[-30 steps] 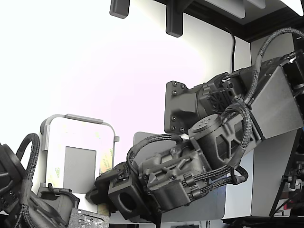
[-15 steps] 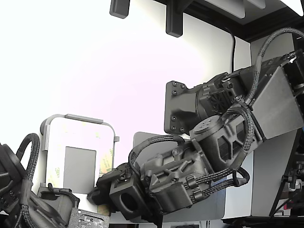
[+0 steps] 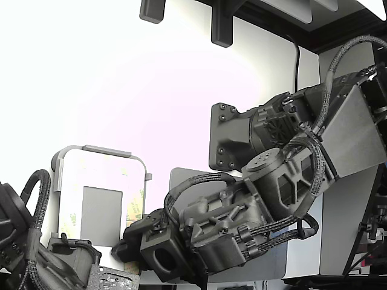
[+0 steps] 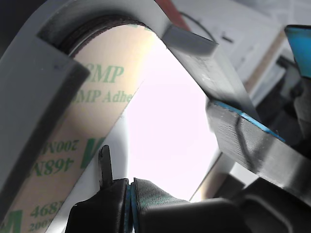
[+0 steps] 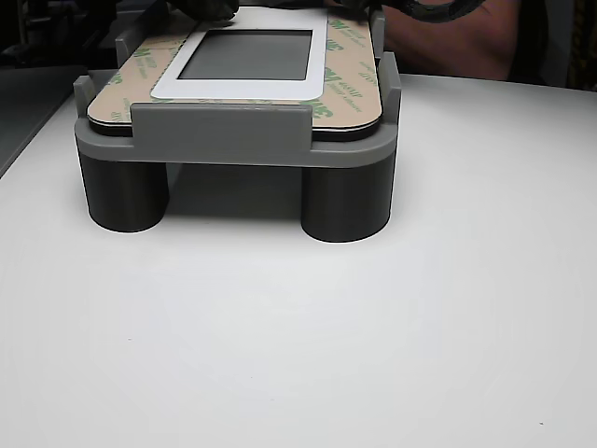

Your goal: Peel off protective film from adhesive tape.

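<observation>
Lying along the edge of a white panel (image 5: 244,56), the protective film (image 5: 347,70) is a pale-yellow strip with green letters; the panel sits in a grey fixture (image 5: 224,140) on the white counter (image 5: 373,355). The adhesive tape under the film is not visible. In the exterior view the gripper (image 3: 130,244) is low at the fixture's near corner, on the exterior view's right of the panel. In the wrist view the film (image 4: 73,126) is very close, but I cannot tell how far the jaws are open or if they hold it.
</observation>
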